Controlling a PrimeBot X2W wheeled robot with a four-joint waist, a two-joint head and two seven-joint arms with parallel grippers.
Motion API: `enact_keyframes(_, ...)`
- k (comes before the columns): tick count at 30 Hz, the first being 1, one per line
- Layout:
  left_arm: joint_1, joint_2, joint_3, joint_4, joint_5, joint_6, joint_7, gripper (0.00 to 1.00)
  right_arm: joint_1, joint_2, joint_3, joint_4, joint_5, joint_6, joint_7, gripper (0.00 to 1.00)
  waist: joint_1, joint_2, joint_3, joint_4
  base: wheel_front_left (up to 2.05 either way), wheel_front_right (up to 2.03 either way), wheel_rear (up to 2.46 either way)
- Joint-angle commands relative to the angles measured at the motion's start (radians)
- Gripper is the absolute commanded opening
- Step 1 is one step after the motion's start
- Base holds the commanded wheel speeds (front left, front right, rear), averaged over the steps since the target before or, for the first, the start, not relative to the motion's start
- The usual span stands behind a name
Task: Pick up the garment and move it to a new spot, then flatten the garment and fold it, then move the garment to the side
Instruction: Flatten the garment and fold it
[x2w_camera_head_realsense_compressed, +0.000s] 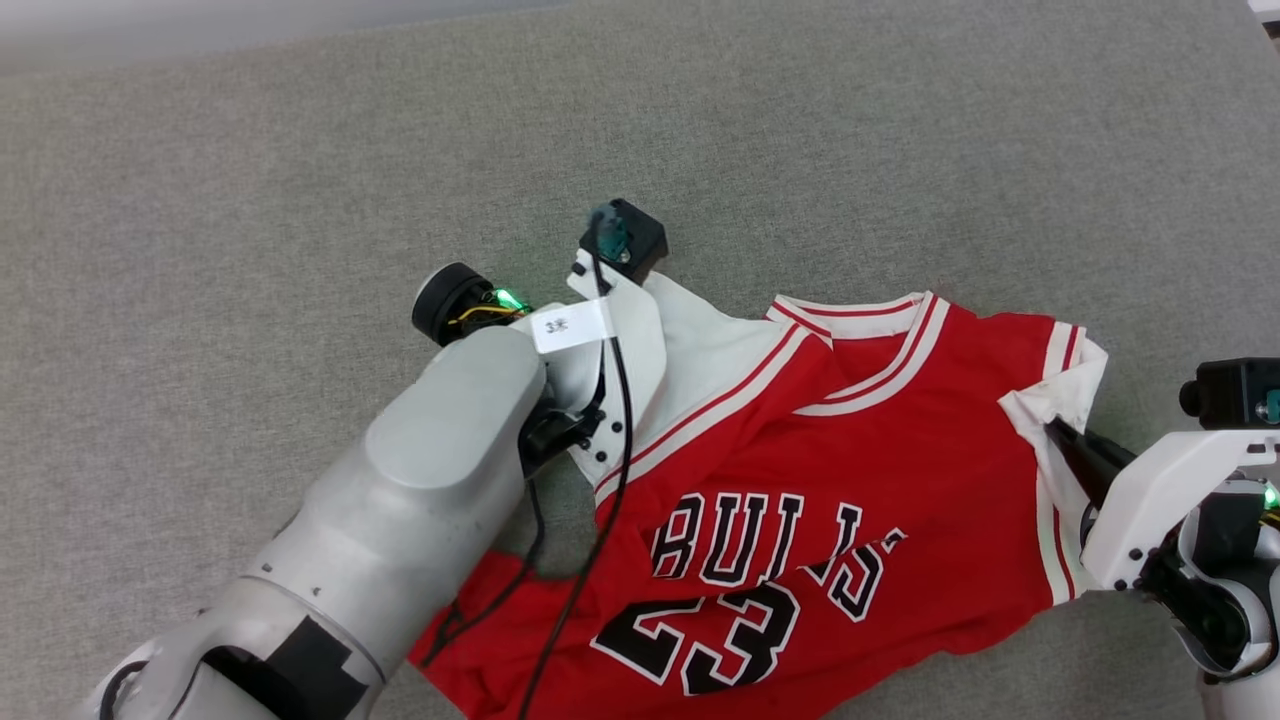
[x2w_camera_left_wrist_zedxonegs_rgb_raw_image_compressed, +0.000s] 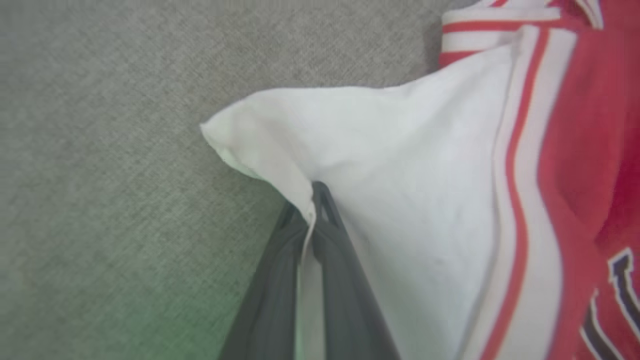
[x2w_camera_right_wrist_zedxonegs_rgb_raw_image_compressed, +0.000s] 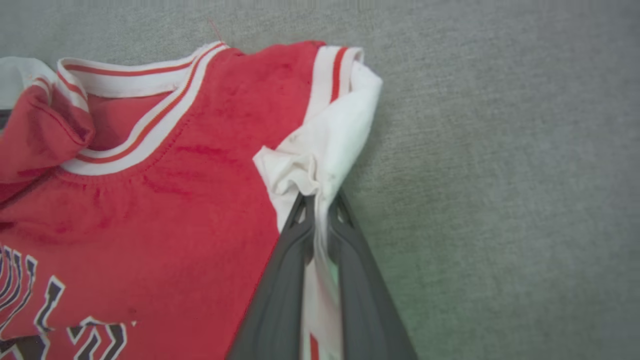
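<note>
The red garment (x2w_camera_head_realsense_compressed: 800, 430) lies face up and rumpled on a grey woven surface (x2w_camera_head_realsense_compressed: 300, 150), its number 23 (x2w_camera_head_realsense_compressed: 700, 640) nearest the head camera. The left end effector (x2w_camera_left_wrist_zedxonegs_rgb_raw_image_compressed: 307, 212) is clamped on the left-hand sleeve (x2w_camera_left_wrist_zedxonegs_rgb_raw_image_compressed: 380, 165), and the right end effector (x2w_camera_right_wrist_zedxonegs_rgb_raw_image_compressed: 317, 207) pinches the bunched right-hand sleeve (x2w_camera_right_wrist_zedxonegs_rgb_raw_image_compressed: 330, 145). Farther back lies the striped collar (x2w_camera_head_realsense_compressed: 860, 330).

garment (x2w_camera_head_realsense_compressed: 900, 420): soft matt cloth | surface (x2w_camera_head_realsense_compressed: 300, 150): rough matt woven fabric

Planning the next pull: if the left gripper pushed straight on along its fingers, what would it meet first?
The white sleeve of the garment, already pinched; beyond, probably the grey surface.
</note>
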Motion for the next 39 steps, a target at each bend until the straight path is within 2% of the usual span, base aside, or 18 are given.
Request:
enact_keyframes(1,0.010,0.005,-0.005,0.018,0.002,0.003,-0.001,0.00,-0.016,-0.006,0.001,0.002,0.001,-0.001,-0.005,0.00,0.0000,0.0000,-0.006,0.004,0.00,0.00,0.00)
enact_keyframes(2,-0.019,0.020,0.027,0.024,-0.005,0.012,-0.060,0.00,-0.021,-0.020,0.011,-0.001,0.010,-0.001,-0.009,0.00,0.0000,0.0000,-0.021,0.012,0.00,0.00,0.00)
enact_keyframes(6,-0.062,0.061,0.085,0.032,-0.009,0.045,-0.178,0.00,-0.042,-0.071,0.021,-0.013,0.003,-0.001,-0.010,0.00,0.0000,0.0000,-0.075,0.045,0.00,0.00,0.00)
enact_keyframes(11,-0.127,0.141,0.132,0.022,0.008,0.077,-0.287,0.00,-0.133,-0.131,0.057,-0.001,0.022,-0.001,0.011,0.00,0.0000,0.0000,-0.098,0.087,0.00,0.00,0.00)
enact_keyframes(14,-0.175,0.177,0.159,0.027,0.010,0.091,-0.328,0.00,-0.223,-0.164,0.095,0.024,0.027,-0.001,0.015,0.00,0.0000,0.0000,-0.095,0.114,0.00,0.00,0.00)
enact_keyframes(20,-0.301,0.243,0.205,0.039,0.022,0.104,-0.407,0.00,-0.499,-0.214,0.189,0.096,0.023,-0.001,-0.017,0.00,0.0000,0.0000,-0.061,0.147,0.00,0.00,0.00)
enact_keyframes(27,-0.503,0.332,0.255,0.050,0.072,0.137,-0.545,0.00,-0.916,-0.203,0.231,0.254,-0.022,-0.002,-0.140,0.00,0.0000,0.0000,-0.007,0.150,0.00,0.00,0.00)
enact_keyframes(30,-0.562,0.353,0.288,0.056,0.052,0.117,-0.578,0.00,-1.047,-0.182,0.249,0.305,-0.036,-0.002,-0.195,0.00,0.0000,0.0000,0.012,0.141,0.00,0.00,0.00)
enact_keyframes(35,-0.640,0.390,0.321,0.068,0.040,0.109,-0.628,0.00,-1.209,-0.150,0.266,0.385,-0.045,-0.002,-0.263,0.00,0.0000,0.0000,0.063,0.125,0.00,0.00,0.00)
enact_keyframes(39,-0.637,0.375,0.324,0.087,0.028,0.096,-0.652,0.00,-1.262,-0.135,0.308,0.449,-0.029,-0.002,-0.293,0.00,0.0000,0.0000,0.117,0.126,0.00,0.00,0.00)
